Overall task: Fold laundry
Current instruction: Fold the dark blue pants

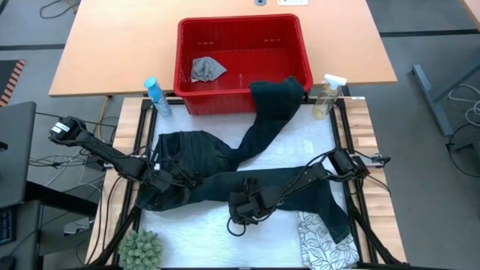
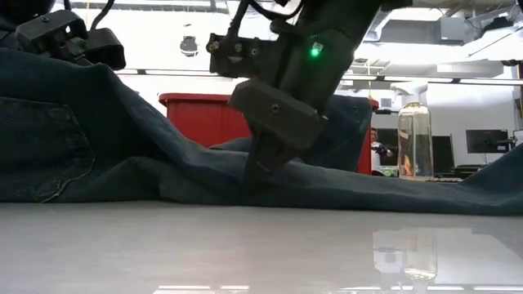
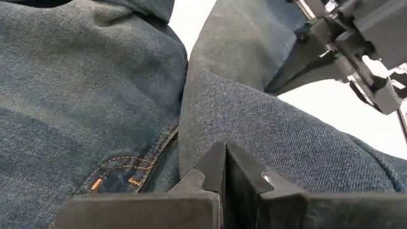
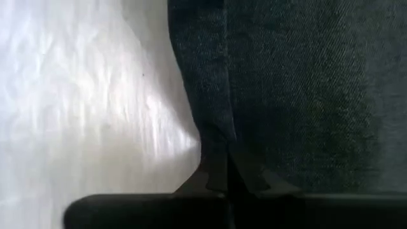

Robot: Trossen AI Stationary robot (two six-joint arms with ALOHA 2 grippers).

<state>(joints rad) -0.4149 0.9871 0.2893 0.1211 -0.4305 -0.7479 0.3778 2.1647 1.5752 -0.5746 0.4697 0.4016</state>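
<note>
Both jaws pinch the jeans (image 1: 225, 161).

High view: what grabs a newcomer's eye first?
The dark denim jeans sprawl across the white work surface, one leg draped up over the rim of the red basket, which holds a small grey cloth. Both arms are down on the denim: the left gripper at the waist end, the right gripper shut on the jeans' near edge.
</note>
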